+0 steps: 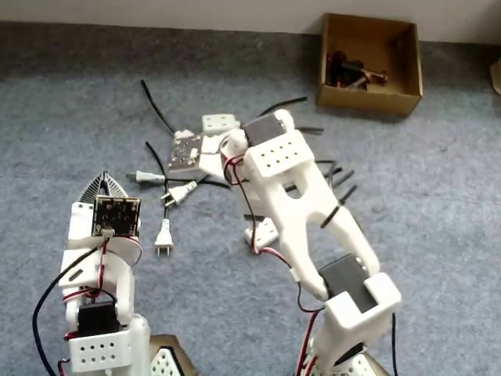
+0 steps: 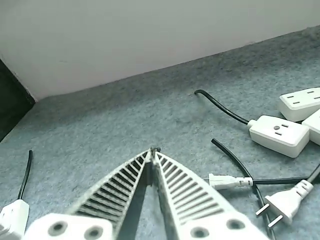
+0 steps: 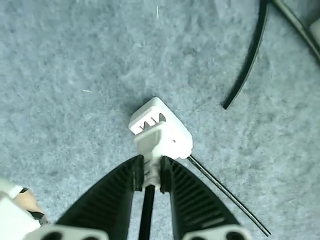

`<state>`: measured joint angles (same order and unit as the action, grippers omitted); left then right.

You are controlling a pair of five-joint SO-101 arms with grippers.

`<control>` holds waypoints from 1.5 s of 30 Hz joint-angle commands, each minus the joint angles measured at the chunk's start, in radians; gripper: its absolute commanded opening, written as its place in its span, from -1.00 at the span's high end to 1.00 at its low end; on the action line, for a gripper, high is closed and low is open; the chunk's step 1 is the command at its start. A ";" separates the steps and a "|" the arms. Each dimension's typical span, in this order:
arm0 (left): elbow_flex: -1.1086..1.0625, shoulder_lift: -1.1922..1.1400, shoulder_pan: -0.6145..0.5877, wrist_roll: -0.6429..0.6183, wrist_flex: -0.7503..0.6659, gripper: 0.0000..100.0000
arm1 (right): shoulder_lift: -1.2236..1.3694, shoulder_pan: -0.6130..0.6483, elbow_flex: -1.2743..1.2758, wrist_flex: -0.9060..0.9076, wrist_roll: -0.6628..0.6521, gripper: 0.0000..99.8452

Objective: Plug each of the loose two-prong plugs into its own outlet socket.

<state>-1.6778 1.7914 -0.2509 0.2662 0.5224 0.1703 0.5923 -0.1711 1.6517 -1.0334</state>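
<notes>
The right gripper (image 3: 152, 167) clamps a white two-prong plug (image 3: 150, 145) against an outlet socket (image 3: 170, 131) on the grey worktop (image 3: 75, 75), far of centre. Near left, the left gripper (image 2: 153, 151) hangs closed and empty; three loose plugs (image 1: 163, 237) lie between the arms.

white plug (image 3: 150, 145) | pressed to white socket (image 3: 170, 132) | three plugs (image 1: 163, 236) loose

Carpet (image 1: 63, 102) open far left & near right. Ctr blocked: loose plugs (image 1: 163, 236), black cords (image 1: 155, 106), outlet blocks (image 1: 220, 123); right arm (image 1: 297, 196) spans over them. Cardboard box (image 1: 364, 100) obstructs far-right corner.
</notes>
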 commanded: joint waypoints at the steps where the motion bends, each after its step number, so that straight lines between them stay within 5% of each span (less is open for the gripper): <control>1: -0.019 0.010 -0.010 -0.011 0.003 0.99 | -0.018 0.019 -0.005 0.030 0.012 0.99; 45: -0.019 0.007 -0.007 -0.011 0.003 0.99 | -0.015 -0.035 0.073 -0.041 -0.051 0.99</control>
<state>-1.6778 1.7914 -0.2509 0.2662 0.5224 0.1703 0.5508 -0.0913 1.6210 -1.0733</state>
